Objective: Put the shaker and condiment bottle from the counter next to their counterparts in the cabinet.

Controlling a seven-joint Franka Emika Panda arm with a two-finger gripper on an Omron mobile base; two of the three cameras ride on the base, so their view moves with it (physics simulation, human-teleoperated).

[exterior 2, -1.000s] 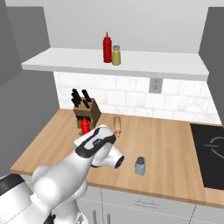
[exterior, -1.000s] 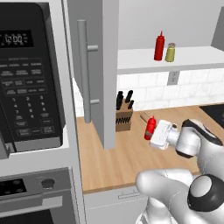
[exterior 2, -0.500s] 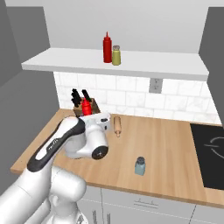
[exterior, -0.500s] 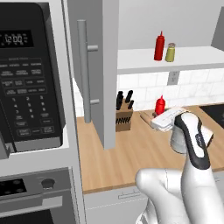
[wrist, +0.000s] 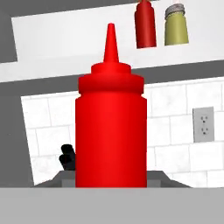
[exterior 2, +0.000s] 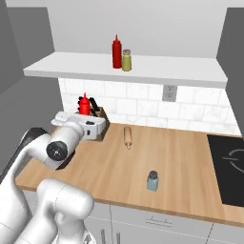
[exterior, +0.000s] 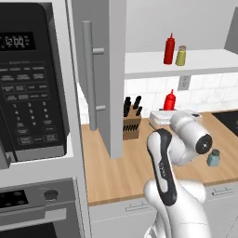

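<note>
My gripper (exterior: 168,112) is shut on the condiment bottle (exterior: 170,99), a bright red squeeze bottle held upright above the counter in front of the tiled wall. It stands close and tall in the hand view, condiment bottle (wrist: 110,131). The shaker (exterior 2: 152,181), pale blue-grey with a dark cap, stands alone on the wooden counter toward its front. Up on the cabinet's white shelf (exterior 2: 71,70) stand the counterparts: a darker red bottle (exterior 2: 116,52) and a yellow-green shaker (exterior 2: 126,61) side by side. The cabinet door (exterior: 114,69) hangs open with its bar handle (exterior: 87,74).
A knife block (exterior: 131,123) sits against the wall just left of my gripper. A wooden rolling pin (exterior 2: 127,137) lies on the counter. A microwave (exterior: 28,88) fills the left, a black cooktop (exterior 2: 231,164) the right. A wall outlet (exterior 2: 167,93) is under the shelf.
The arm has swung up and raised the condiment bottle from a tilted pose low over the counter to upright in front of the tiles. The shaker has not moved.
</note>
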